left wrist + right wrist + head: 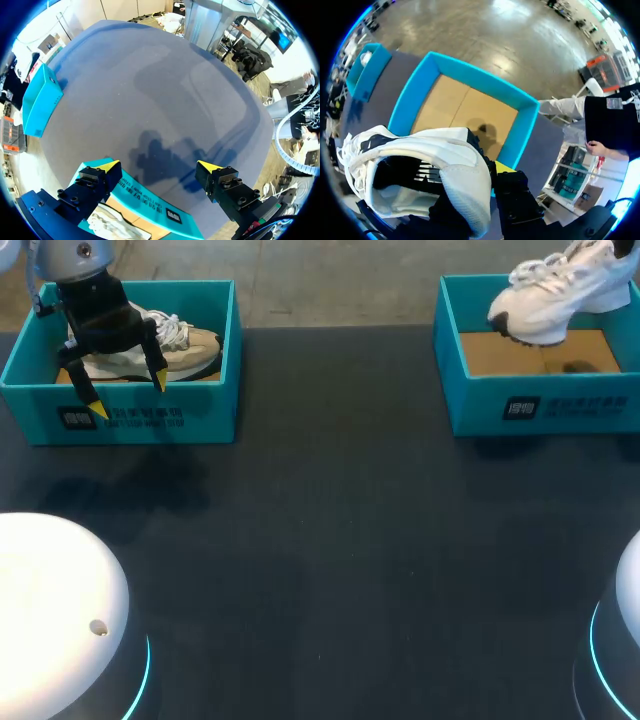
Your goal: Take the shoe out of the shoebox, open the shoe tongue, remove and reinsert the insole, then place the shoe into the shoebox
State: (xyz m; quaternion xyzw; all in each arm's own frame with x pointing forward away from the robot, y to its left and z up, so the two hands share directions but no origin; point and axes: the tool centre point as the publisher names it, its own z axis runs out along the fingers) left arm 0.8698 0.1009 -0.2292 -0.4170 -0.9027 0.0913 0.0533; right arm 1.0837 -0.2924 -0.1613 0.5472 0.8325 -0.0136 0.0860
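While the right hand (487,172) clamps the white shoe (555,295) by its heel end above the right box (540,400), apparently to carry it out to the table (330,540), the left hand (128,395) hovers, fingers spread and empty, over the beige shoe (190,345) lying in the left box (150,422).

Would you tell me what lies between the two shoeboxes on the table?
Nothing: in the head view the dark table between the left shoebox and right shoebox is bare.

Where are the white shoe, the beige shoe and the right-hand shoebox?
white shoe (556,292): head view, on its side panel.
beige shoe (195,345): head view, on its side.
right-hand shoebox (560,405): head view, on its front wall.
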